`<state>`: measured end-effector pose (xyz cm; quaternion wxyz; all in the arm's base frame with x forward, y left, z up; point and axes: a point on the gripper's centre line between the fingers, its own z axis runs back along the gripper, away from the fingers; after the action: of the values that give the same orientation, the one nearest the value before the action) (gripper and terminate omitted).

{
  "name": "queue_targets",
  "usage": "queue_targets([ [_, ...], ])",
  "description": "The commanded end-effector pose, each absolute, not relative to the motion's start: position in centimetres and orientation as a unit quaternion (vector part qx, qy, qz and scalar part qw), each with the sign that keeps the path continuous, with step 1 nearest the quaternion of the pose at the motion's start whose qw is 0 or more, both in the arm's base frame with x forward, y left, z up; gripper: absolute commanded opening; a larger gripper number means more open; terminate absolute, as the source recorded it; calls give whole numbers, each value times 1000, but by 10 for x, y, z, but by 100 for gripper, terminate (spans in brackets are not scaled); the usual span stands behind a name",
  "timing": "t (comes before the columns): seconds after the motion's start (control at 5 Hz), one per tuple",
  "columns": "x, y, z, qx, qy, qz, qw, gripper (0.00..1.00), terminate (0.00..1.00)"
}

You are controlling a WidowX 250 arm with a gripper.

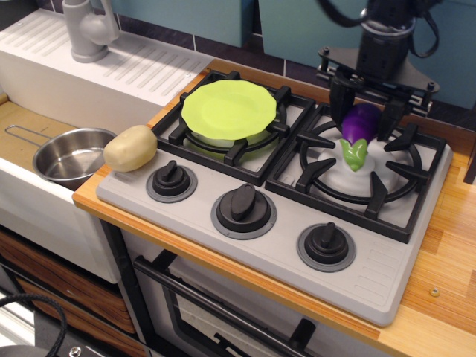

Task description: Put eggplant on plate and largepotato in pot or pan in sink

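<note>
we lose the arm [387, 30] past the top edge, and the faucet [88, 30] too. the gripper [364, 111] fingertips sit behind the eggplant [359, 128], so contact is unclear to us. the sink [22, 141] runs off the left edge. the oven door [223, 312] is cut off below.
</note>
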<state>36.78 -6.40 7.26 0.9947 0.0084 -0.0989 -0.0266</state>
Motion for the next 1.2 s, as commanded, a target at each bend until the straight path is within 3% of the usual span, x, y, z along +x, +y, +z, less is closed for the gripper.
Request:
queue_targets([
  [0.0,381,-13,95,10,-157,-61,986,0,0],
  [1.0,395,54,93,13,-170,-104,980,0,0],
])
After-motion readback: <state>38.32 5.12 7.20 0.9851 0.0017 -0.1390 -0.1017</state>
